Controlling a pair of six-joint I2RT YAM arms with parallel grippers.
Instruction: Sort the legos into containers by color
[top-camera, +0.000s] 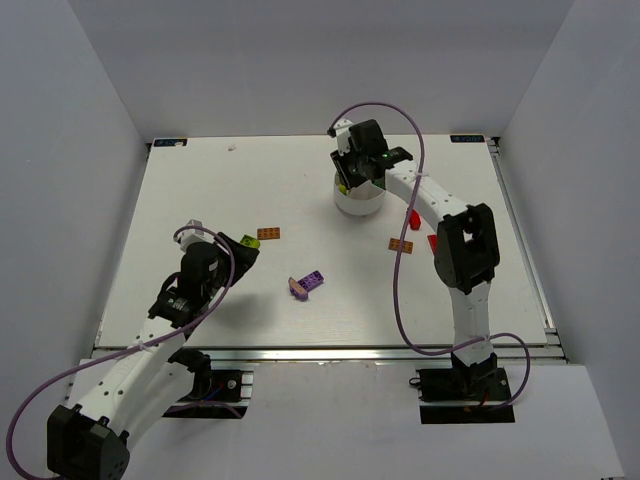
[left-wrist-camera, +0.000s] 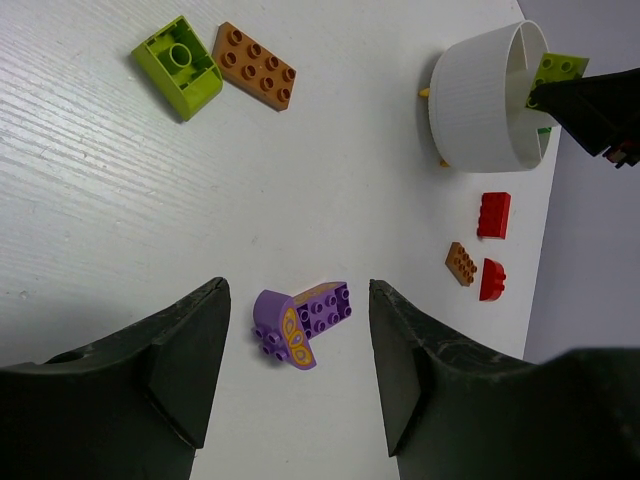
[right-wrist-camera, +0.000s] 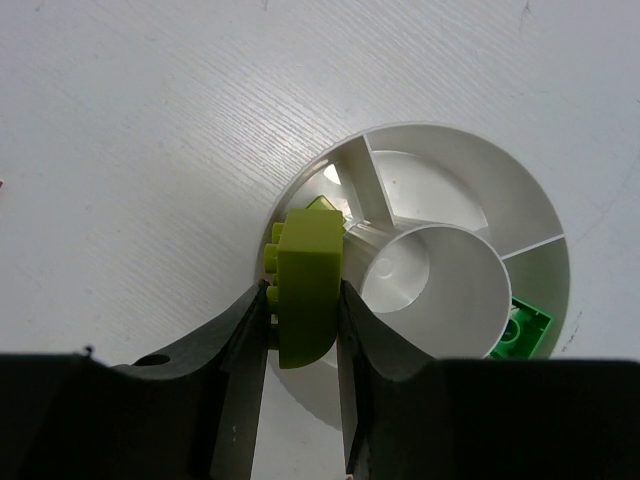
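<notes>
My right gripper (right-wrist-camera: 303, 300) is shut on a yellow-green brick (right-wrist-camera: 308, 285) and holds it over the rim of the round white dish (right-wrist-camera: 470, 190), above a wedge where another yellow-green piece (right-wrist-camera: 322, 205) shows. A dark green brick (right-wrist-camera: 522, 332) lies in a different wedge. In the top view the dish (top-camera: 358, 200) stands at the back centre under that gripper (top-camera: 350, 182). My left gripper (left-wrist-camera: 296, 295) is open and empty to the left of purple bricks (left-wrist-camera: 300, 320) in the top view (top-camera: 307, 284).
Loose on the table: a yellow-green brick (left-wrist-camera: 178, 66) and an orange brick (left-wrist-camera: 255, 64) near the left arm; two red bricks (left-wrist-camera: 494, 214) (left-wrist-camera: 491, 279) and a small orange one (left-wrist-camera: 461, 263) right of the dish. White walls enclose the table.
</notes>
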